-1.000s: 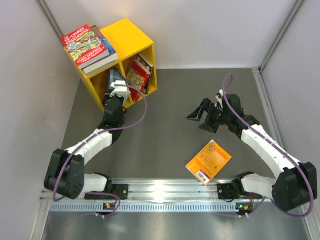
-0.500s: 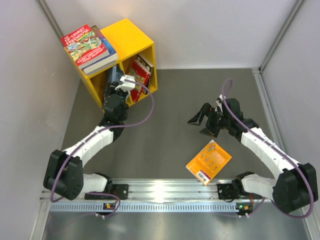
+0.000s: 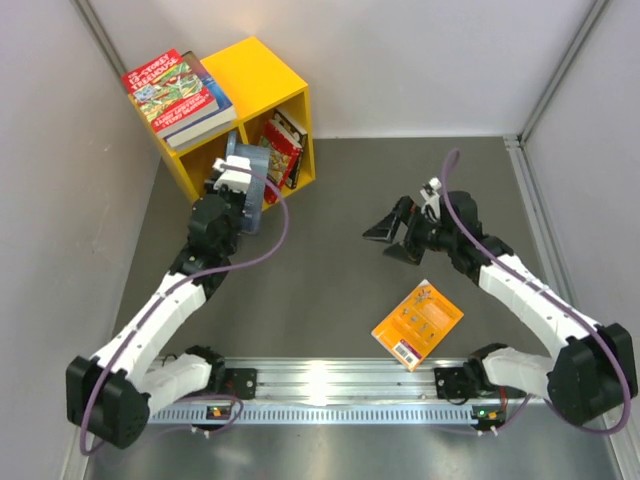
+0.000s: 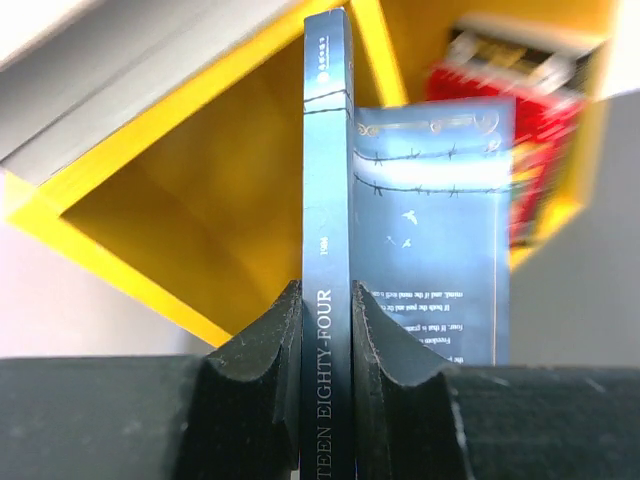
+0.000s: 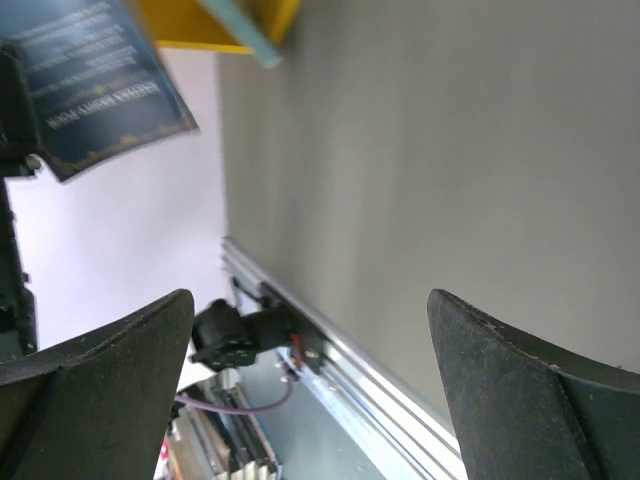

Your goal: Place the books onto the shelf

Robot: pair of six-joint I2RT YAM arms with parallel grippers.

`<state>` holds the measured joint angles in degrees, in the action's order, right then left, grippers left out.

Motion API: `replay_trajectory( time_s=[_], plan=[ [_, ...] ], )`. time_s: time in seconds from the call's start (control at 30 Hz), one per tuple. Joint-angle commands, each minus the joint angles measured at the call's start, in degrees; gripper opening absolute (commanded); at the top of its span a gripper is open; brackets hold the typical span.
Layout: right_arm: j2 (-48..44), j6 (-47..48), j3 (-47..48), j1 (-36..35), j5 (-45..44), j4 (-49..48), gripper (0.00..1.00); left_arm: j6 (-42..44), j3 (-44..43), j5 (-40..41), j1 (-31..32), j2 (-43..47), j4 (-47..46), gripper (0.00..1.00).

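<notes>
Left tool [image 4: 326, 298] clenched on upright dark blue book [image 4: 327, 180], just beside yellow shelf [image 3: 262, 72] in worktop's [image 3: 330, 290] far-left corner, right tool [image 3: 384, 242] released mid-worktop

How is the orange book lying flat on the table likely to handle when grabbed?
The orange book looks thin, so probably light and a bit bendy. Lying flat on the smooth table, it may slide when nudged, and offers little edge to pinch.
</notes>
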<state>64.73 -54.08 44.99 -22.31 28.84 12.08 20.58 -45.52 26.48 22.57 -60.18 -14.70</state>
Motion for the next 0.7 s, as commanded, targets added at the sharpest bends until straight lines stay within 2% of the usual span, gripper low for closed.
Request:
replay_trajectory(
  time_s=[0.0,0.07,0.27,0.47,0.67],
  plan=[
    [4.77,-1.98,8.07,-3.7,1.84,-10.66,1.0,-17.04,-8.26,-9.15,0.9,8.57,-0.27,0.0],
    [7.06,-4.08,9.23,-5.38,1.48,-14.85,1.0,-23.96,-10.02,-12.31,0.9,11.21,6.33,0.0],
    [8.83,-9.63,6.25,-9.5,0.78,-25.33,1.0,-35.41,-14.07,-18.47,0.9,16.32,21.17,0.0],
    [8.4,-16.75,1.86,-12.67,0.34,-37.9,1.0,-45.95,-12.5,-23.4,0.9,20.19,27.7,0.0],
    [8.57,-19.57,3.43,-13.82,0.52,-42.13,1.0,-52.39,-9.77,-24.37,0.9,23.36,29.72,0.0]
  ],
)
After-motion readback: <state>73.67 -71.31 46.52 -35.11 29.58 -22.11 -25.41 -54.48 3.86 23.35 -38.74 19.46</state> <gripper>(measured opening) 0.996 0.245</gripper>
